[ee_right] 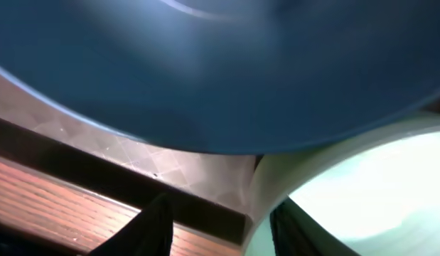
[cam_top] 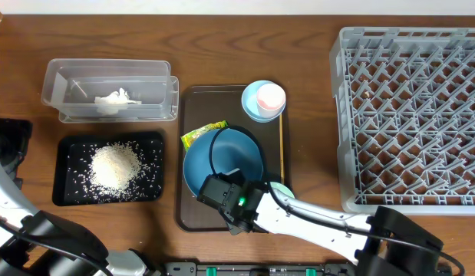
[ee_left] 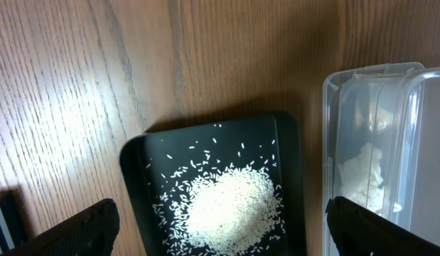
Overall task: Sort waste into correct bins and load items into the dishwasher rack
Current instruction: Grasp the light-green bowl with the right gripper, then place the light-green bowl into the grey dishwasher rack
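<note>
A crumpled white tissue (cam_top: 116, 100) lies in the clear tub (cam_top: 61, 80). White grains (cam_top: 114, 167) are heaped in the black tray (cam_top: 68, 146). A dark-blue dish (cam_top: 222, 157), a yellow-green wrapper (cam_top: 200, 134), a light-blue bowl (cam_top: 252, 107) holding a pink-white cup (cam_top: 270, 96) and a thin wooden stick (cam_top: 281, 146) sit on the brown tray. My right gripper (ee_right: 220, 229) is open, its fingers either side of the mint bowl's rim (ee_right: 362, 185), beside the dish (ee_right: 241, 71). My left gripper (ee_left: 220, 227) is open left of the black tray.
The grey dishwasher rack (cam_top: 410, 115) stands at the right, with nothing in it. The brown serving tray (cam_top: 192, 218) lies in the middle. My right arm (cam_top: 321, 222) reaches in from the front edge over the mint bowl (cam_top: 282, 188). The tub also shows in the left wrist view (ee_left: 362, 128).
</note>
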`<action>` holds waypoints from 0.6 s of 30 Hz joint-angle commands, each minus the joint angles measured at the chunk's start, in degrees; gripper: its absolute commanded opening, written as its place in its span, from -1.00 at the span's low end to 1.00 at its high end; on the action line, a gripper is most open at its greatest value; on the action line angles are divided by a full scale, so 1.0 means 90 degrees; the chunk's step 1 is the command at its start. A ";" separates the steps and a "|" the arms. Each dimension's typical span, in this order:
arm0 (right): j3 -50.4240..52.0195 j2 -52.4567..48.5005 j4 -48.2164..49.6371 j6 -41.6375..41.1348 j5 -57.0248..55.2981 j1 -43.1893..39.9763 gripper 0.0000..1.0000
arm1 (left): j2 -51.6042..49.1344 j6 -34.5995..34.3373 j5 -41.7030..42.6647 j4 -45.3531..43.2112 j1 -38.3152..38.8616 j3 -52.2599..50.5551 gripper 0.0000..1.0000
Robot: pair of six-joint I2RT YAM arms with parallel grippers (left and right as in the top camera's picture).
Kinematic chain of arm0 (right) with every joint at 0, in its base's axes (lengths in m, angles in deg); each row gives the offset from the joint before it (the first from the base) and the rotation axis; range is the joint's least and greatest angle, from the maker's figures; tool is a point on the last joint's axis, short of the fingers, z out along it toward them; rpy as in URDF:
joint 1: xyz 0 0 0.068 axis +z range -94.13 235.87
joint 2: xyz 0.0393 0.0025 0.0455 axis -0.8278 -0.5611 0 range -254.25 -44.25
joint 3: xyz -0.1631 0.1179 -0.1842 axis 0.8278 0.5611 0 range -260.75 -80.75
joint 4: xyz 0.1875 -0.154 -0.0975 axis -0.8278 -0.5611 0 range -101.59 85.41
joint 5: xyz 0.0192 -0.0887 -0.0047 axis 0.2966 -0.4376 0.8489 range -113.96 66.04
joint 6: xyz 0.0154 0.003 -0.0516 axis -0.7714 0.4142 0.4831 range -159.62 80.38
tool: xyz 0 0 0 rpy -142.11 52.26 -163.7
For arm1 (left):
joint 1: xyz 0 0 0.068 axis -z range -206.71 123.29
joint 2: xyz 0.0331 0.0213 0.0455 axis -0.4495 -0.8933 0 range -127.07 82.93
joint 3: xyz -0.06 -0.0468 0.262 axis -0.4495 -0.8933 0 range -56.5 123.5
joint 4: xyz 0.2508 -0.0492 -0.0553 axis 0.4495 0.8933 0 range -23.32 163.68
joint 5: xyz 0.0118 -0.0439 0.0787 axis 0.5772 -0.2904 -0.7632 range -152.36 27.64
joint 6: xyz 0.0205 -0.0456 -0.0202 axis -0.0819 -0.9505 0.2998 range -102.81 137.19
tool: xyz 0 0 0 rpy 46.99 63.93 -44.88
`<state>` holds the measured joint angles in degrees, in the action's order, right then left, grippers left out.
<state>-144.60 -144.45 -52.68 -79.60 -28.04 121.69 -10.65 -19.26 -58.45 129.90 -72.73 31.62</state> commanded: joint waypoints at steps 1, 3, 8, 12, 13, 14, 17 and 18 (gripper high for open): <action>0.0087 -0.0104 0.0046 -0.0080 -0.0044 0.0029 -0.28 | 0.0112 -0.0083 -0.0058 0.0041 -0.0022 0.0121 0.91; 0.0036 -0.0095 0.0053 -0.0083 -0.0039 0.0027 -0.37 | 0.0112 -0.0083 -0.0058 0.0039 -0.0022 0.0121 0.91; -0.0274 -0.0090 -0.0112 -0.0070 0.0000 0.0022 -0.73 | 0.0112 -0.0083 -0.0058 0.0041 -0.0022 0.0121 0.91; -0.0753 -0.0083 -0.0639 0.0090 0.0000 0.0000 -0.97 | 0.0112 -0.0083 -0.0058 0.0039 -0.0022 0.0121 0.91; -0.0913 -0.0083 -0.0792 0.0141 0.0000 -0.0024 -0.97 | 0.0112 -0.0083 -0.0058 0.0039 -0.0022 0.0121 0.91; -0.1086 -0.0080 -0.0954 0.0172 0.0000 -0.0053 -0.98 | 0.0112 -0.0083 -0.0058 0.0039 -0.0022 0.0121 0.91; -0.1586 -0.0080 -0.1423 0.0342 0.0002 -0.0138 -0.98 | 0.0112 -0.0083 -0.0058 0.0039 -0.0022 0.0121 0.91; -0.1785 -0.0073 -0.1639 0.0435 0.0002 -0.0185 -0.98 | 0.0112 -0.0083 -0.0058 0.0041 -0.0022 0.0121 0.91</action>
<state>-155.99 -145.13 -65.05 -78.42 -27.47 121.28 -10.65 -19.26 -58.48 129.90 -72.73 31.62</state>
